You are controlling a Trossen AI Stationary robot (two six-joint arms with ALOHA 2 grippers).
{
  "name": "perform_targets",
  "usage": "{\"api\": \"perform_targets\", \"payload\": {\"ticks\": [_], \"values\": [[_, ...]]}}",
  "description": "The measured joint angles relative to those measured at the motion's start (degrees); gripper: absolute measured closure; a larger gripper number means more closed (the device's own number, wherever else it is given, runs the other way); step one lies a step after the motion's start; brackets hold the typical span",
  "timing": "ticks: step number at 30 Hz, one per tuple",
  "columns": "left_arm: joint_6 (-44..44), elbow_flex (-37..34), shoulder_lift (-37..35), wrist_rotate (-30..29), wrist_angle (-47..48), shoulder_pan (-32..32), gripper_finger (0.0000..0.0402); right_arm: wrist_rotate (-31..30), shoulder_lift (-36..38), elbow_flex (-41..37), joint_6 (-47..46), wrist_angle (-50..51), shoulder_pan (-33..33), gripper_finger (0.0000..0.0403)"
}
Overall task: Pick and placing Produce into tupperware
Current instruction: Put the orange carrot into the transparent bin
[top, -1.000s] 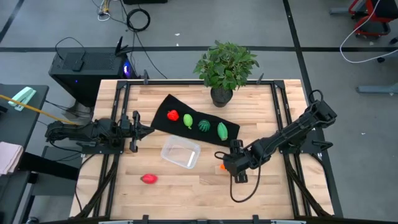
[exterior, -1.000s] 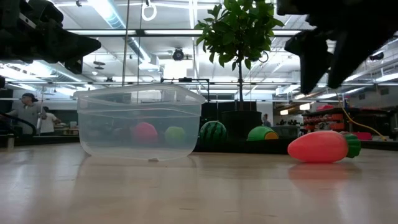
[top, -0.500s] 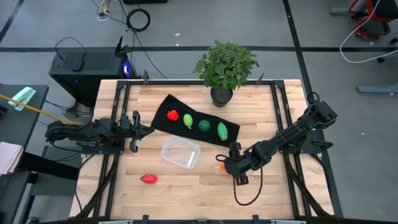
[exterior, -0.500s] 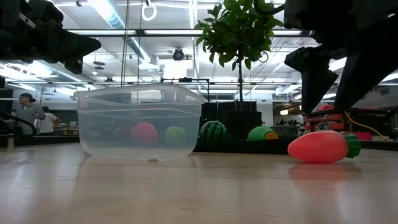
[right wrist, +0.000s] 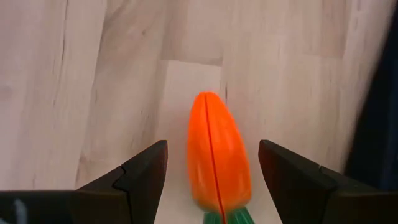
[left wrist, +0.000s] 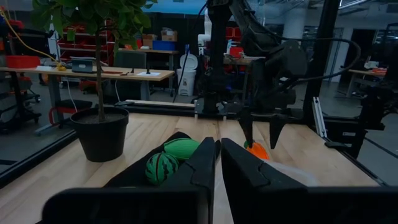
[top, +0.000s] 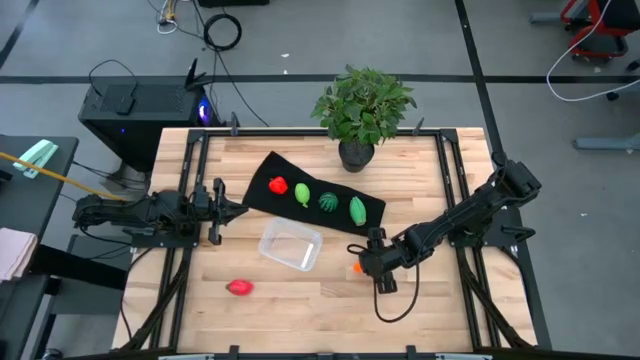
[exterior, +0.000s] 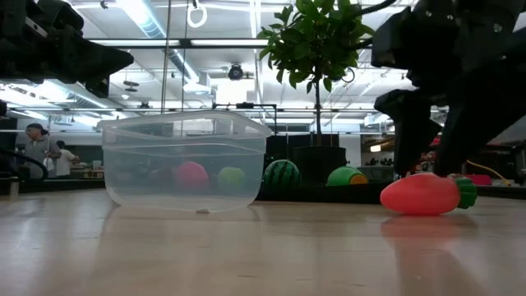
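Your right end effector (right wrist: 211, 180) hangs spread directly over the carrot (right wrist: 219, 155) on the bench just right of the tupperware (top: 291, 247) — its long axis runs between the fingers, not across them — left arm far, pressed together.

No readable text anywhere from where I stand. Nothing legible on the table, the container or the arms. Shelf boxes in the background are too blurry to read.
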State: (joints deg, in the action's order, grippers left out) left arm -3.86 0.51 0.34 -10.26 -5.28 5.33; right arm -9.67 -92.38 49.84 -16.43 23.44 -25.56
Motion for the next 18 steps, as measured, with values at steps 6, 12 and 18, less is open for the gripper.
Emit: {"api": "perform_targets", "payload": {"ticks": [6,12,18], "values": [[0.0,0.0,0.02,-0.02,0.0,0.01,0.0371,0.32,0.0,-1.56,0.6,-1.13,0.07,0.0144],[0.04,0.0,0.01,-0.02,0.0,0.0,0.0376,0.32,0.0,-3.62,1.37,-3.1,0.78,0.0144],[0.0,-0.01,0.01,-0.02,0.0,0.0,0.0367,0.32,0.0,-4.39,1.64,-5.36,1.46,0.0144]]}}
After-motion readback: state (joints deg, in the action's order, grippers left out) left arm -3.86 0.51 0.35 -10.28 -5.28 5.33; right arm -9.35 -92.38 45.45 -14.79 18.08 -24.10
